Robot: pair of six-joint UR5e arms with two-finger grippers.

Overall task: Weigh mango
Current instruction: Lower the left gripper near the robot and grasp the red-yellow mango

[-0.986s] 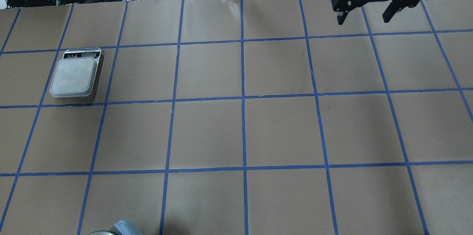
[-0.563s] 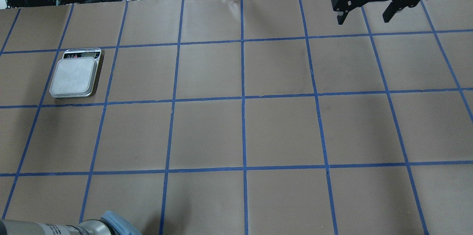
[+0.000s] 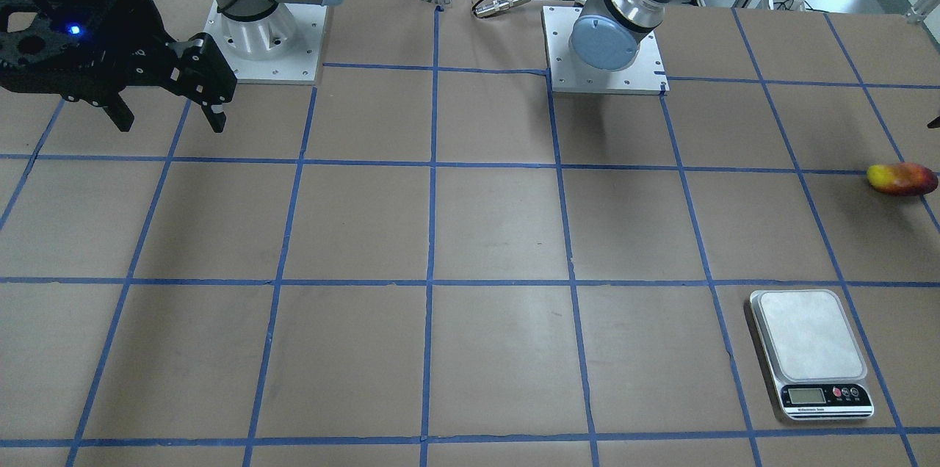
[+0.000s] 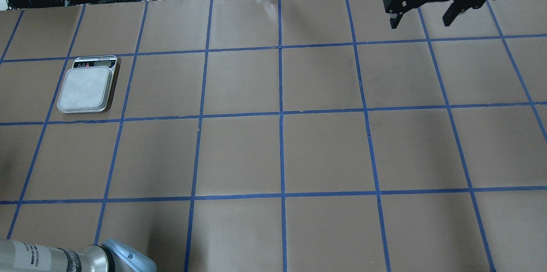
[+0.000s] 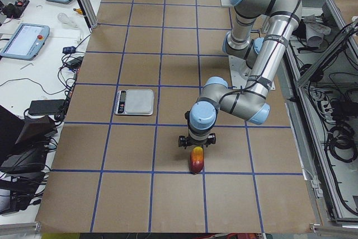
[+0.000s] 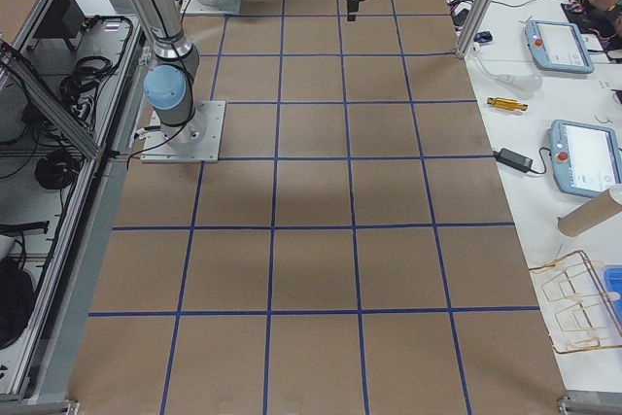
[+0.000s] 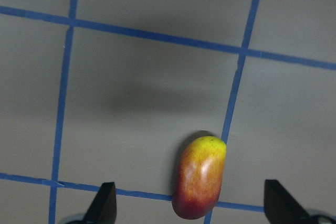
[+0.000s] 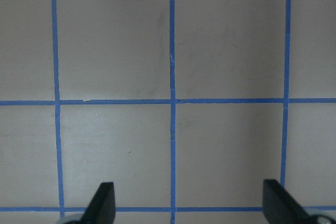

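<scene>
Now, mango (image 7: 199,177): lies on the table (image 4: 324,152) across a blue tape line, yellow end away from the wrist camera, red end nearer it.
Left gripper (image 5: 197,143): above the mango, fingers (image 7: 105,205) spread wide to either side, neither touching the fruit.
Scale (image 3: 808,335): platform bare, well apart from the mango.
Right gripper (image 4: 421,19): spread wide above the far right part of the table, nothing between its fingers.
</scene>
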